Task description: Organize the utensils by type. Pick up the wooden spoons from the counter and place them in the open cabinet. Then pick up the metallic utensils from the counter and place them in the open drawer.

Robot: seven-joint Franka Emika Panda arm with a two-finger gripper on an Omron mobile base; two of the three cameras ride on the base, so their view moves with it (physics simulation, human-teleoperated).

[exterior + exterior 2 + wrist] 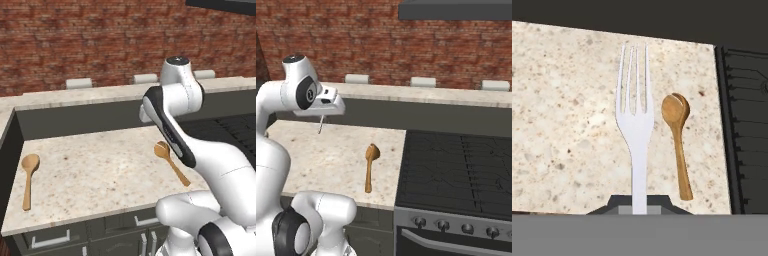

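My gripper (639, 207) is shut on the handle of a thin silver fork (634, 120), whose tines point away from the hand. The fork (320, 125) hangs below the hand over the back of the beige speckled counter (321, 155). One wooden spoon (679, 142) lies on the counter (562, 125) just beside the fork's line, near the stove edge. This same spoon (170, 161) (370, 167) lies at the counter's right end. A second wooden spoon (28, 177) rests at the far left of the counter (100, 170). The open cabinet and open drawer are out of view.
A black stove (456, 170) adjoins the counter on the right. A raised beige ledge (75, 97) and a brick wall run behind. Dark cupboard fronts with silver handles (50, 239) sit shut below the counter. A dark hood-like block (456, 10) hangs above the stove.
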